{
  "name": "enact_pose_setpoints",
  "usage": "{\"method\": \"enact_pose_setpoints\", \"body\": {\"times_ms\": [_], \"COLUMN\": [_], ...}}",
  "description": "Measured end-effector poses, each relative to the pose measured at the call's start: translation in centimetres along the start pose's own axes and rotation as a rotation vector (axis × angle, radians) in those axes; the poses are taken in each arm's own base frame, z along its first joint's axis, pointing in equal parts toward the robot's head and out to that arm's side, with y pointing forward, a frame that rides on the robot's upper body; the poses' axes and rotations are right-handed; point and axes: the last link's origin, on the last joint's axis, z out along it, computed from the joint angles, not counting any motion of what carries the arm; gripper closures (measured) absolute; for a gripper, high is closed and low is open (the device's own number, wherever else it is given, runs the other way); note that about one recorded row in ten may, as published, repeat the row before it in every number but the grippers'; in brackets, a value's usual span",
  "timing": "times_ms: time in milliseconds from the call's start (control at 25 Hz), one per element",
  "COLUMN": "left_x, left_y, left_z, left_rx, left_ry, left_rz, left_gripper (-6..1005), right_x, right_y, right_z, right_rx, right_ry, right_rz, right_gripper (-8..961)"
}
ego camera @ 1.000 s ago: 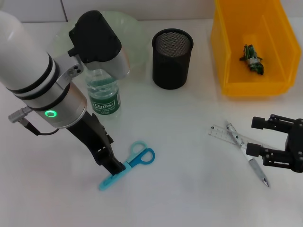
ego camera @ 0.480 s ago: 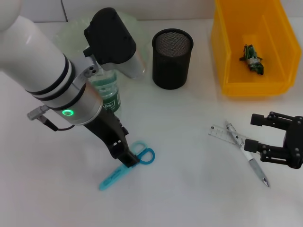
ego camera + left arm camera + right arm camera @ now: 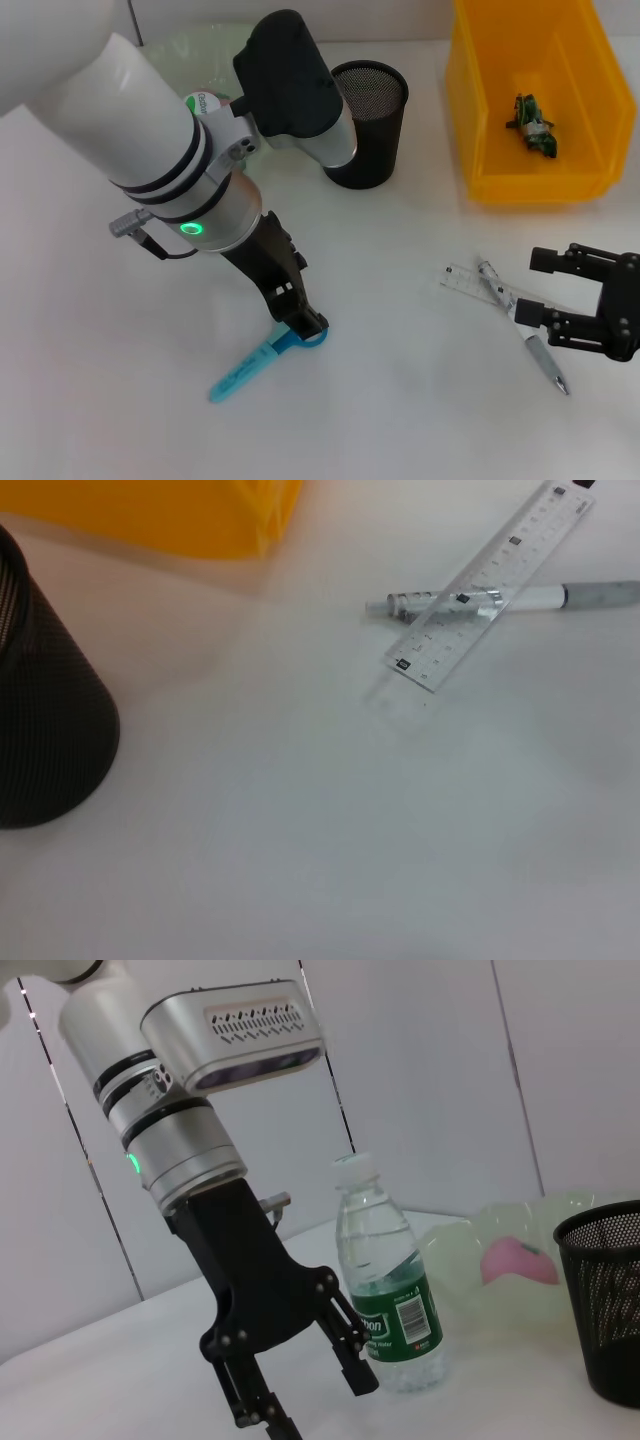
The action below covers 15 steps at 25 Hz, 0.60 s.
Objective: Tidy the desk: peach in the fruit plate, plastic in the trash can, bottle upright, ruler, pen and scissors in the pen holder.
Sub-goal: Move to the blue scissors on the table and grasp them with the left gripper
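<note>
Down at the scissors (image 3: 262, 357) on the surface (image 3: 400, 400), your left gripper (image 3: 305, 326) stands open, so centre its fingers over the handles before closing.

The bottle (image 3: 385, 1280) wears a green label whose white brand word shows only its ending, "…oon", beside a barcode panel; the ruler (image 3: 487, 585) carries graduation marks with numbers too small to read.

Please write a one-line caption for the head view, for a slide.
Left gripper over the blue scissors handle; right gripper open beside ruler and pen.
</note>
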Motion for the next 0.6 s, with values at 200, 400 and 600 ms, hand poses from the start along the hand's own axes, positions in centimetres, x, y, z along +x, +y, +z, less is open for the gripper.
{"method": "enact_pose_setpoints", "body": {"times_ms": [200,400,600], "left_x": [0.18,0.51,0.81], "left_y": [0.08,0.14,0.22], "left_z": [0.77,0.72,0.68], "left_rx": [-0.022,-0.035,-0.036], "left_ry": [-0.038,-0.052,-0.054], "left_rz": [0.036,0.058,0.074], "left_gripper": [225,224,222], "right_x": [0.08,0.07,-0.03], "right_y": [-0.01,-0.26,-0.48], "right_z": [-0.06,0.03,0.31], "right_rx": [0.006,0.018,0.024], "right_ry": [-0.002,0.001,-0.001], "right_rz": [0.004,0.003,0.003], "right_gripper": [188,188,188]}}
